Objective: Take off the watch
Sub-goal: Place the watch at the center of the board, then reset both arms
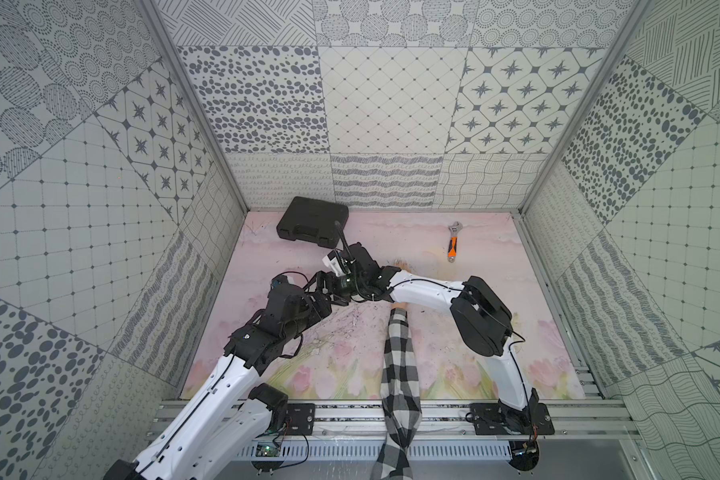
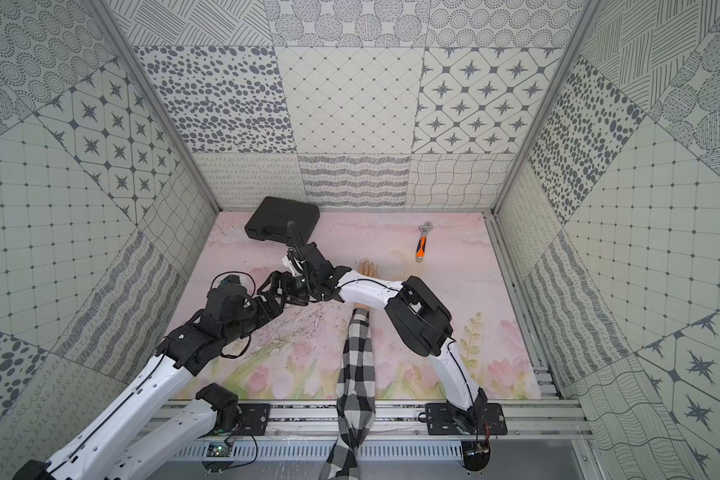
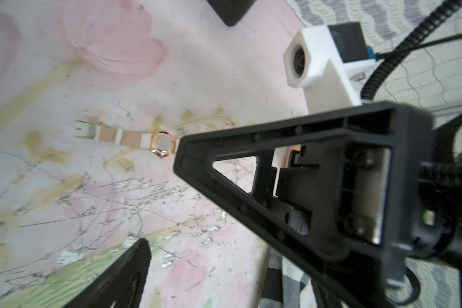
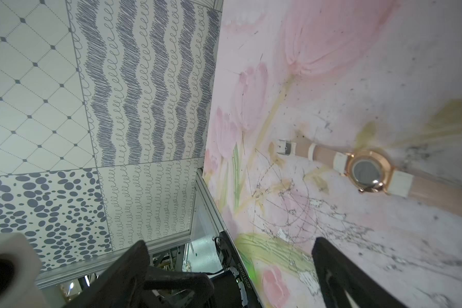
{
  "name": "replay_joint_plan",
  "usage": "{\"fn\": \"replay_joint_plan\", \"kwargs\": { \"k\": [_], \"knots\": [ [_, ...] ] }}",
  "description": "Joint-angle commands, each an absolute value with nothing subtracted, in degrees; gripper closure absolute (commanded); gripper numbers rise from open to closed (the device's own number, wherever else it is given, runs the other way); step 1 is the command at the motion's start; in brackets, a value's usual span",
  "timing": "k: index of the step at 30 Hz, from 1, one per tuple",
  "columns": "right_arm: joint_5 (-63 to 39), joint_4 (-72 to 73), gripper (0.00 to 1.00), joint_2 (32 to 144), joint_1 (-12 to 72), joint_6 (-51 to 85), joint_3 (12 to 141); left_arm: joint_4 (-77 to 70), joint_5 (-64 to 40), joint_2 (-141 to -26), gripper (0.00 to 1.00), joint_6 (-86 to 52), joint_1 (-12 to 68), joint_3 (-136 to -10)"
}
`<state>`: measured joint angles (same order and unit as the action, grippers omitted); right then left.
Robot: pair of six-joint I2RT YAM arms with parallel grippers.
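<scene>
The watch (image 4: 367, 172) is lying flat on the table (image 4: 384, 66), off the mannequin hand (image 1: 400, 264). Its pale strap is stretching out in a line, with the buckle end pointing toward the table's left edge. The right end effector (image 4: 231, 241) is hanging just short of it, with its jaws standing wide apart and nothing between them. In the right wrist view the round gold head of the watch is sitting beyond the fingertips, clear of both and nearer to one of them. The left end effector (image 3: 235, 256) is also facing the watch with its jaws apart and empty. Only one finger (image 3: 123, 272) is showing, far out to the side, and the watch is lying well ahead of it, just past the tip of the right arm's finger. In both top views the two arms are meeting left of the table's middle and covering the watch. The mannequin's checked sleeve (image 1: 398, 365) is reaching in from the near edge. A black box (image 1: 310, 226) is sitting by the far left corner, and a wrench (image 1: 453, 243) is lying near the far edge.
</scene>
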<state>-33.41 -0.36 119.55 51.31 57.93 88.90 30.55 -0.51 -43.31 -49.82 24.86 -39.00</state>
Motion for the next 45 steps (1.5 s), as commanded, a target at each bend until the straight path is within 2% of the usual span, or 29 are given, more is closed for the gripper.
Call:
{"fn": "replay_joint_plan", "kwargs": {
  "k": [1, 4, 6, 10, 12, 15, 18, 20, 24, 26, 28, 29, 30, 32, 33, 34, 35, 36, 37, 41, 45],
  "knots": [
    [-34.6, 4.1, 0.02, 106.7, 43.7, 55.7, 79.6, 36.3, 8.8, -45.1, 0.02, -47.9, 24.0, -41.9],
    [-33.1, -1.2, 0.02, 96.0, 37.2, 50.3, 70.7, 36.6, 12.7, -49.5, 0.02, -44.3, 23.3, -44.8],
    [-29.8, -6.5, 0.02, 89.4, 32.5, 46.0, 65.9, 35.5, 18.7, -53.0, 0.02, -42.2, 23.0, -46.2],
    [-14.3, -14.7, 0.02, 76.1, 22.6, 33.5, 56.5, 21.9, 33.7, -57.4, 0.02, -31.9, 22.9, -44.1],
    [-3.0, -11.6, 0.02, 69.1, 19.4, 27.2, 49.1, 13.1, 38.2, -59.0, 0.02, -22.9, 22.6, -41.7],
    [12.0, -0.9, 0.02, 59.1, 16.8, 13.1, 36.5, 2.8, 37.5, -62.9, 0.02, -11.5, 20.2, -38.7],
    [20.3, 11.7, 0.02, 57.1, 13.7, 7.2, 26.5, -7.2, 36.4, -66.7, 0.02, -8.2, 17.1, -33.6],
    [20.3, 20.8, 0.02, 60.2, 12.0, 3.5, 22.2, -12.7, 36.3, -68.9, 0.01, -9.2, 15.4, -30.4],
    [13.3, 51.2, 0.02, 73.0, 7.0, 0.5, 13.4, -33.3, 34.4, -74.6, 0.02, -6.5, 13.4, -21.4],
    [7.9, 51.5, 0.02, 77.4, 4.7, 1.1, 15.1, -40.2, 29.3, -77.1, 0.03, -3.3, 11.9, -20.5],
    [6.1, 62.1, 0.02, 90.4, 3.5, 2.0, 17.2, -39.3, 26.6, -81.6, 0.02, 0.1, 9.7, -24.2],
    [5.3, 63.1, 0.02, 92.4, 3.3, 1.8, 18.6, -41.5, 25.1, -83.1, 0.02, 2.0, 8.8, -24.5],
    [2.9, 44.8, 0.02, 87.1, 2.9, 1.1, 22.6, -42.4, 22.3, -85.0, 0.03, 1.5, 7.1, -24.8],
    [0.6, 54.7, 0.02, 91.2, 2.2, 1.9, 22.2, -46.8, 18.7, -88.7, 0.03, 0.9, 5.3, -24.7],
    [-0.1, 42.4, 0.02, 87.8, 1.4, 2.0, 24.8, -44.5, 13.2, -88.8, 0.02, -1.2, 2.4, -25.0],
    [0.0, 48.4, 0.02, 89.4, 1.2, 2.1, 24.0, -46.0, 8.7, -88.8, 0.02, -2.6, 0.5, -24.1],
    [1.6, 53.6, 0.02, 90.9, 1.6, 2.6, 22.2, -50.5, 8.4, -90.4, 0.01, -1.0, 0.7, -22.5],
    [4.6, 46.1, 0.02, 88.2, 2.4, 2.2, 23.5, -50.7, 8.7, -90.3, 0.01, -1.1, 1.0, -22.7],
    [6.8, 46.7, 0.02, 88.3, 3.0, 2.3, 24.0, -47.1, 8.5, -89.4, 0.01, -1.8, 1.0, -23.3],
    [7.7, 49.1, 0.02, 88.9, 4.3, 1.0, 22.8, -49.6, 8.6, -90.2, 0.01, -1.2, 0.9, -22.8],
    [4.1, 47.6, 0.02, 88.9, 3.1, 1.2, 23.6, -49.7, 8.6, -90.1, 0.01, -1.3, 1.0, -22.9]
  ]
}}
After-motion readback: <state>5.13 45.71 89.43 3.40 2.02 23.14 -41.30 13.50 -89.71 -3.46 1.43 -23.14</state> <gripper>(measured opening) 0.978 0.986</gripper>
